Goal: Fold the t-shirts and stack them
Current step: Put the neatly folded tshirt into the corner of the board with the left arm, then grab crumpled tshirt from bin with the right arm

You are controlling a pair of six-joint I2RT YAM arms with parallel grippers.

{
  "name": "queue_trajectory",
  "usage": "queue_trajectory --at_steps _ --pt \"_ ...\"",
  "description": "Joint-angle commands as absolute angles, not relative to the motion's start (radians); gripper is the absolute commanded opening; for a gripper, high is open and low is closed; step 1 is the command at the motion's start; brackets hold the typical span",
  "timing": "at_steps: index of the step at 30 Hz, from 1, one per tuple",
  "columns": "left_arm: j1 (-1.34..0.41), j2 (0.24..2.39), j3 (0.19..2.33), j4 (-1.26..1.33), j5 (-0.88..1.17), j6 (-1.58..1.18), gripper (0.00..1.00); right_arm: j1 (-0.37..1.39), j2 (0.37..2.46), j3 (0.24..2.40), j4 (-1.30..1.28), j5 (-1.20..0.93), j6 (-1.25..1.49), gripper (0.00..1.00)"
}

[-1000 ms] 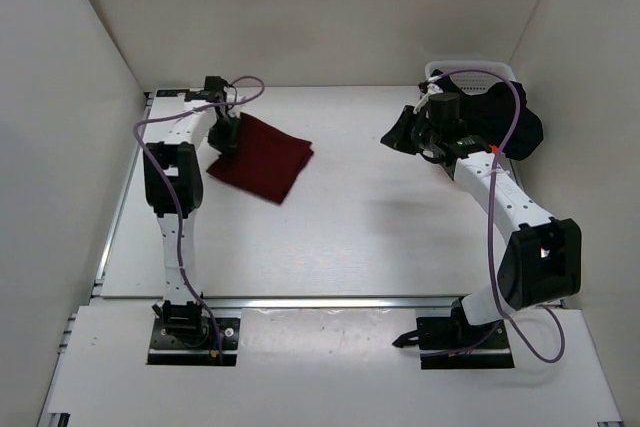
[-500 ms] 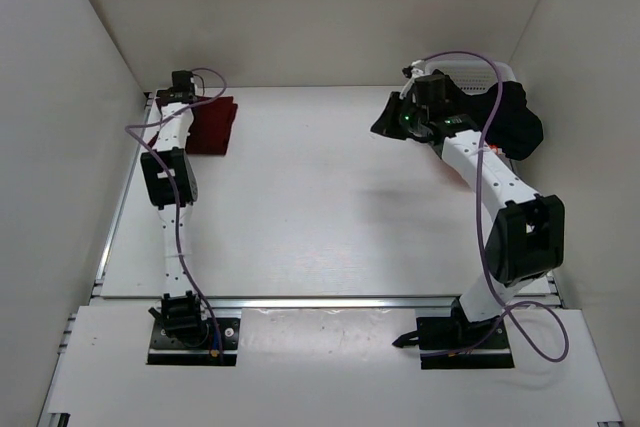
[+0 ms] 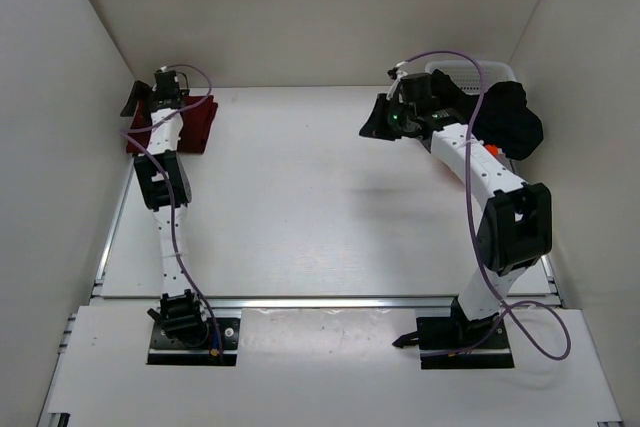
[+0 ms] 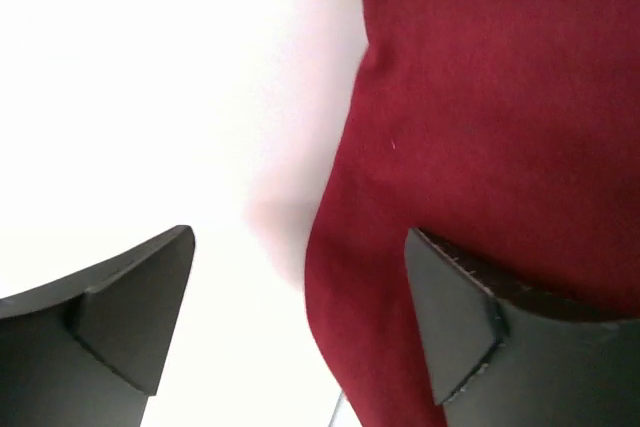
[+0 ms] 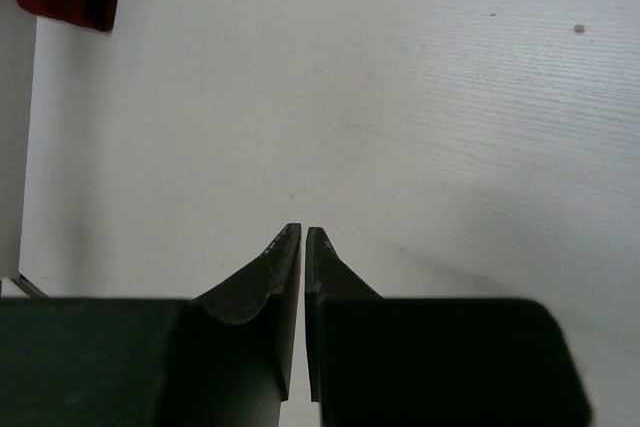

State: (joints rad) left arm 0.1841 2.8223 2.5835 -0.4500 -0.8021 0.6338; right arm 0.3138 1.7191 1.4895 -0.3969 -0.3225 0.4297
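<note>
Now, by item:
Left gripper (image 4: 298,247): spread, at red shirt (image 4: 480,127) edge, far-left corner.
Right gripper (image 5: 303,232): pressed together, empty, above table (image 3: 320,197).
Black shirt (image 3: 510,117): draped on basket (image 3: 455,72).

The left arm stretched far back with the left gripper (image 4: 300,327) spread wide, and the right arm reached back with the right gripper (image 5: 303,239) pinched together.
</note>
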Motion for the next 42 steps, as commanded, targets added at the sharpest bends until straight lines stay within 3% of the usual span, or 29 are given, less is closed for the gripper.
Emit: queue_trajectory --at_steps 1,8,12,14,15,17,18,23,29,33,36,38,39,40,41,42 --pt "0.167 2.774 2.617 -0.405 -0.819 0.634 0.99 0.331 1.72 1.543 -0.379 -0.348 0.44 0.04" --pt "0.132 2.573 2.643 -0.67 -0.655 0.427 0.98 0.354 1.706 1.591 -0.444 -0.304 0.416 0.05" --pt "0.084 2.396 2.562 -0.839 -0.424 0.286 0.99 0.298 1.686 1.725 -0.644 -0.093 0.364 0.15" --pt "0.063 2.219 2.405 -0.879 -0.144 0.241 0.99 0.269 1.658 1.811 -0.78 0.052 0.333 0.23" --pt "0.057 2.109 2.275 -0.873 -0.064 0.233 0.99 0.241 1.648 1.83 -0.805 0.142 0.322 0.32" --pt "0.013 1.942 2.055 -0.847 0.203 0.255 0.99 0.163 1.628 1.856 -0.885 0.215 0.305 0.63" --pt "-0.032 1.846 1.922 -0.829 0.248 0.287 0.99 0.091 1.626 1.868 -0.92 0.215 0.308 0.66" --pt "-0.279 1.756 1.706 -0.942 0.259 0.286 0.97 -0.121 1.666 1.806 -0.872 0.399 0.266 0.71" --pt "-0.339 1.667 1.536 -0.838 0.236 0.223 0.99 -0.218 1.919 1.894 -0.735 0.411 0.114 0.75" --pt "-0.327 1.689 1.503 -0.822 0.206 0.157 0.97 -0.271 2.075 2.008 -0.735 0.307 0.166 0.76" --pt "-0.301 1.698 1.493 -0.828 0.218 0.118 0.96 -0.301 2.164 2.066 -0.732 0.232 0.193 0.75" --pt "-0.301 1.684 1.474 -0.831 0.178 0.135 0.97 -0.321 2.195 2.086 -0.736 0.216 0.198 0.68" --pt "-0.307 1.677 1.47 -0.83 0.145 0.141 0.97 -0.321 2.203 2.086 -0.73 0.201 0.19 0.53" --pt "-0.304 1.678 1.467 -0.827 0.112 0.144 0.97 -0.324 2.209 2.085 -0.729 0.183 0.192 0.3" --pt "-0.299 1.681 1.46 -0.833 0.101 0.147 0.97 -0.328 2.215 2.083 -0.736 0.176 0.198 0.21" --pt "-0.29 1.693 1.454 -0.842 0.1 0.144 0.97 -0.328 2.207 2.092 -0.726 0.157 0.205 0.02"
